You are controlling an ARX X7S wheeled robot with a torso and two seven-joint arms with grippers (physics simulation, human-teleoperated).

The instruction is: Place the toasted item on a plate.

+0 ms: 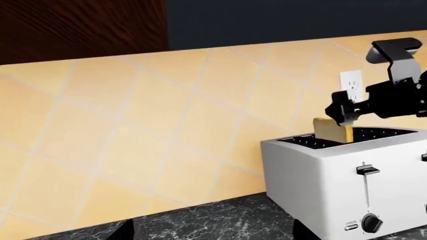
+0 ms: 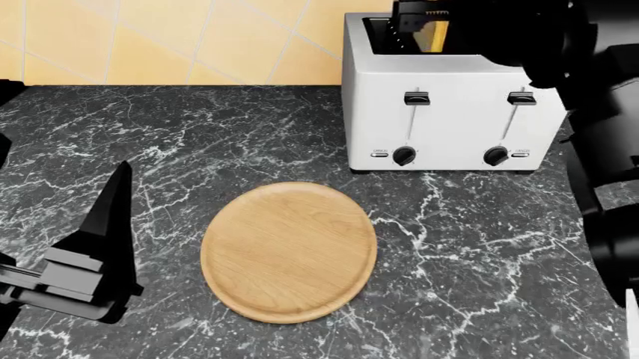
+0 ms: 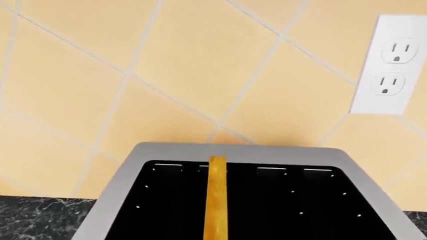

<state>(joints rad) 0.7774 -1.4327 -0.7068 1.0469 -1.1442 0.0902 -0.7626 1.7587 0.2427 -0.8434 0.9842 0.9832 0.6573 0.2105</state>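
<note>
The toasted item [image 1: 331, 130] stands upright in the second slot from the left of the white toaster [image 1: 347, 185], its top sticking out. In the right wrist view the toasted item [image 3: 217, 200] shows edge-on, straight below the camera. My right gripper [image 1: 347, 119] hangs over the toaster with its fingertips at the slice's upper corner; whether they press on it I cannot tell. The round wooden plate [image 2: 289, 250] lies bare on the counter in front of the toaster [image 2: 450, 105]. My left gripper [image 1: 213, 234] is open over the counter, left of the plate, with nothing between its fingers [image 2: 113, 217].
The black marble counter [image 2: 469, 247] runs back to a yellow tiled wall [image 1: 133, 125] with a white outlet [image 3: 390, 65] above the toaster. A dark wooden cabinet [image 1: 80, 25] hangs above left. My right arm [image 2: 599, 149] fills the right edge.
</note>
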